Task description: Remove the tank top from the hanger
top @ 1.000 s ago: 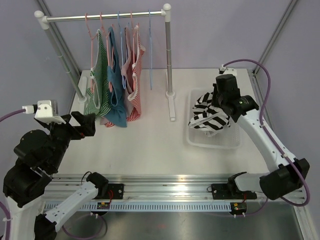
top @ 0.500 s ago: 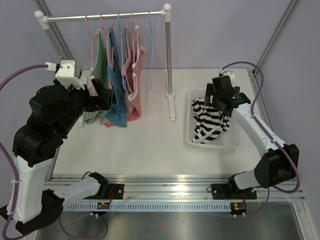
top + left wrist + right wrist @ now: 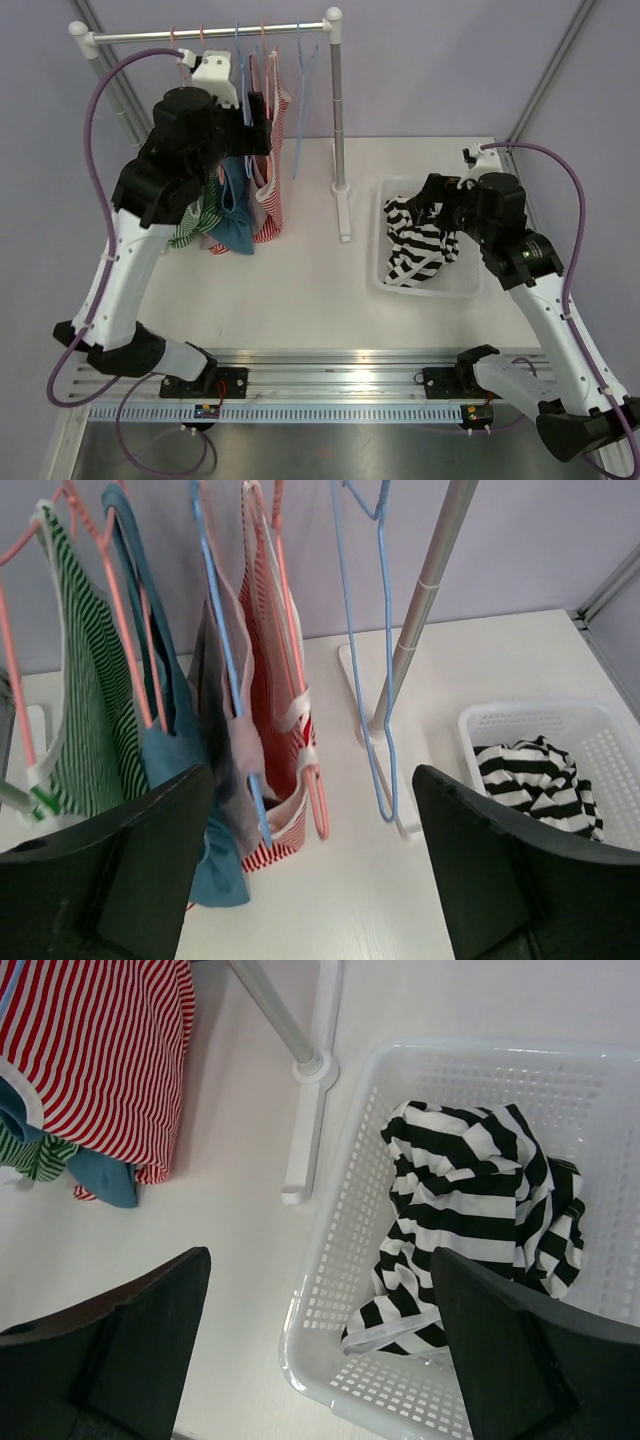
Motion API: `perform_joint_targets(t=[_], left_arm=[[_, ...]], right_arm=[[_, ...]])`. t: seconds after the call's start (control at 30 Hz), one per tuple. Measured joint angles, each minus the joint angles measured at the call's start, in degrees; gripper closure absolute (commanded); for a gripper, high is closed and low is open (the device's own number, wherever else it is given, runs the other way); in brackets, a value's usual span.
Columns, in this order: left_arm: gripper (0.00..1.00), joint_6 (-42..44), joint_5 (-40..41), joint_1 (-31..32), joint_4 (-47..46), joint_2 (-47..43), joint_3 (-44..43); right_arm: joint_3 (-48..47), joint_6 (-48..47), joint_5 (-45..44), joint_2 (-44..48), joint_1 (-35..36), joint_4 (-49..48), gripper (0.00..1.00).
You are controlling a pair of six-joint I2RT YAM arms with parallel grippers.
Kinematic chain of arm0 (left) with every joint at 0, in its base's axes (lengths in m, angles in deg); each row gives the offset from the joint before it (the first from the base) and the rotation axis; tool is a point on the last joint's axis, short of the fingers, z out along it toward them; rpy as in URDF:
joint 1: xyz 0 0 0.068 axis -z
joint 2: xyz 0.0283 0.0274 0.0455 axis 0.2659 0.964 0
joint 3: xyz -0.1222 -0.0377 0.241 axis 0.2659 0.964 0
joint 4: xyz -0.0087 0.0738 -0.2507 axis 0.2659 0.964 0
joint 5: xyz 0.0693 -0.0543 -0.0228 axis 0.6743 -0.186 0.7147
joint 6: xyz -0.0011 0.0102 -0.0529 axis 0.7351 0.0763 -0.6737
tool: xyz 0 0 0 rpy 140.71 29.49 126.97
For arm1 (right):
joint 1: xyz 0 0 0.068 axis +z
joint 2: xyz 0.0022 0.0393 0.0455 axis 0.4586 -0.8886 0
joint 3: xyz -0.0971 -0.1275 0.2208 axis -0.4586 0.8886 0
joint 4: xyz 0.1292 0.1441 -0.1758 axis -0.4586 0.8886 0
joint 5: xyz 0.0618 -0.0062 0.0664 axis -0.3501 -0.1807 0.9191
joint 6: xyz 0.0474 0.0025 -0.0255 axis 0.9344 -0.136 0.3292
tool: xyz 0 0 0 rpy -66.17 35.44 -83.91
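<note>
Now the left gripper [image 3: 312,780] had swung up to the rack [image 3: 210,35].
Its jaws spread and empty, it faced the red top [image 3: 270,630] hanging there among others, beside a bare blue hanger [image 3: 389,680]. The right gripper [image 3: 320,1260], likewise wide and empty, had risen a little over the basket [image 3: 450,1070], where the striped top [image 3: 470,1210] lay: one inside, another likely next.

Left hand [image 3: 315,872], right hand [image 3: 320,1352]: both splayed.

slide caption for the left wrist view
Open left gripper faces tank tops hanging on the rack beside an empty blue hanger; a black-and-white striped top lies in the white basket.
</note>
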State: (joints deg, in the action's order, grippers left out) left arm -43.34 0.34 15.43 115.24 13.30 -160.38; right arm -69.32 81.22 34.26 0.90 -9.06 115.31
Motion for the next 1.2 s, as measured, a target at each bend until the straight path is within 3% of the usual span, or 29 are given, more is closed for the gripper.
perform_joint_targets(t=[0.1, 0.37, 0.6, 0.7, 0.73, 0.77, 1.0, 1.03, 1.1, 1.2], left_arm=[[0.33, 1.3, 0.5, 0.0, -1.2, 6.0, -4.1], [0.40, 4.1, 4.1, -0.3, -3.0, 17.8, -14.1], [0.43, 3.8, 4.9, -2.9, -3.9, 23.6, -15.0], [0.49, 3.8, 4.9, -3.8, -4.4, 25.7, -15.0], [0.58, 3.8, 4.8, -4.0, -4.5, 26.2, -15.0], [0.61, 3.5, 4.7, -4.3, -4.6, 26.7, -15.0], [0.67, 3.4, 3.2, -5.9, -5.2, 28.8, -15.0], [0.70, 3.4, 2.7, -6.2, -5.4, 29.0, -15.0], [0.89, 3.1, 1.8, -7.0, -5.5, 29.2, -15.2], [1.00, 2.8, 0.7, -7.8, -5.4, 29.8, -16.0]], right_arm=[[0.5, 0.2, 2.2, -0.3, 0.0, 0.2, 0.02], [2.6, 1.9, 8.4, 2.8, 0.0, 1.7, 0.02], [2.6, 2.9, 12.7, 6.6, 0.0, 1.6, 0.03], [2.8, 3.2, 14.3, 6.8, 0.0, 1.6, 0.04], [3.1, 3.3, 14.9, 6.7, 0.0, 1.5, 0.04], [3.3, 3.4, 15.3, 6.7, 0.0, 1.5, 0.04], [3.6, 3.6, 17.2, 6.4, 0.0, 1.4, 0.05], [3.6, 3.6, 17.4, 6.4, 0.0, 1.4, 0.05], [3.6, 3.7, 17.8, 6.4, 0.0, 1.4, 0.05], [3.6, 3.7, 17.9, 6.4, 0.0, 1.4, 0.06]])
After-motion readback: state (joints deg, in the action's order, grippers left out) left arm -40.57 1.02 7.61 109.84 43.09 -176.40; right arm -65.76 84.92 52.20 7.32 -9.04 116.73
